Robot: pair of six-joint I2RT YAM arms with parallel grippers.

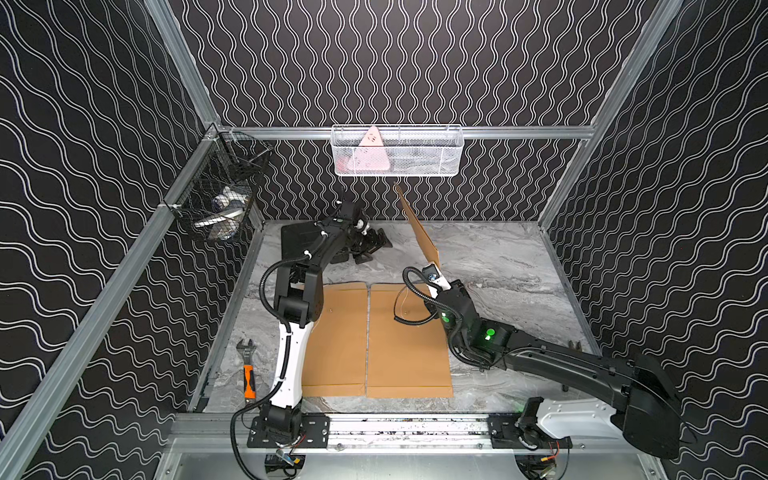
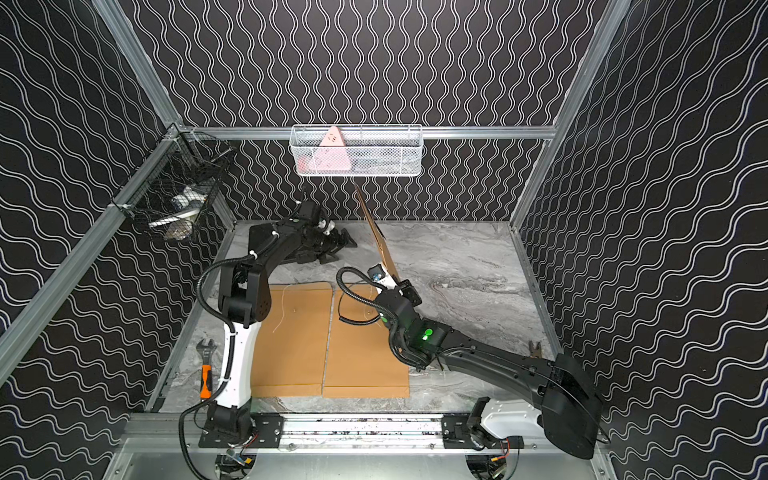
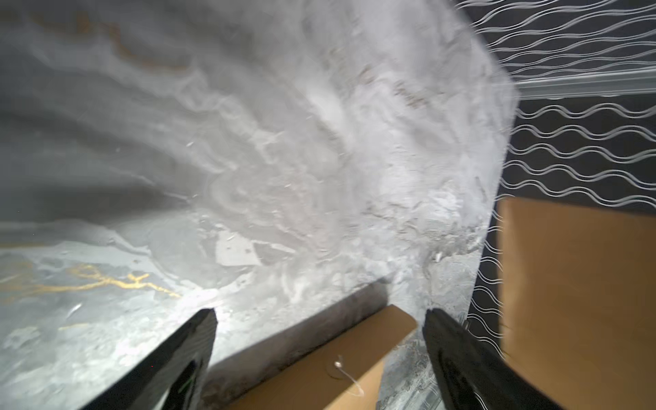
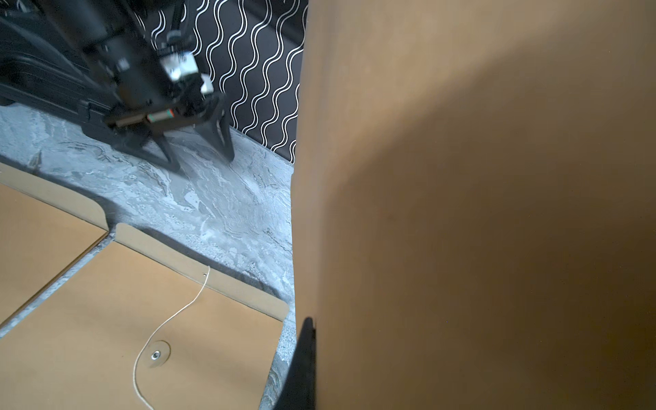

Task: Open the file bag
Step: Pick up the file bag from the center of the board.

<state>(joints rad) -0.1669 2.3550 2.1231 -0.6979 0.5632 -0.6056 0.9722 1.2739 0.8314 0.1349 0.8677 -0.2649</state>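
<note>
Both top views are looking down from high over the front rail [image 1: 415, 428] toward the back wall [image 1: 395, 62]. They are standing far off and taking in the whole desk [image 1: 519, 257], the left tool [image 1: 374, 249] and the right tool [image 1: 435, 270]. They are sharing almost the same scene, shifted sideways. The left wrist camera is skimming low and close over the desk, with the lifted file bag [image 3: 575, 301] in sight. The right wrist camera is sitting right against that bag, which is filling over half its picture, and is facing back at the left tool [image 4: 201, 161].
</note>
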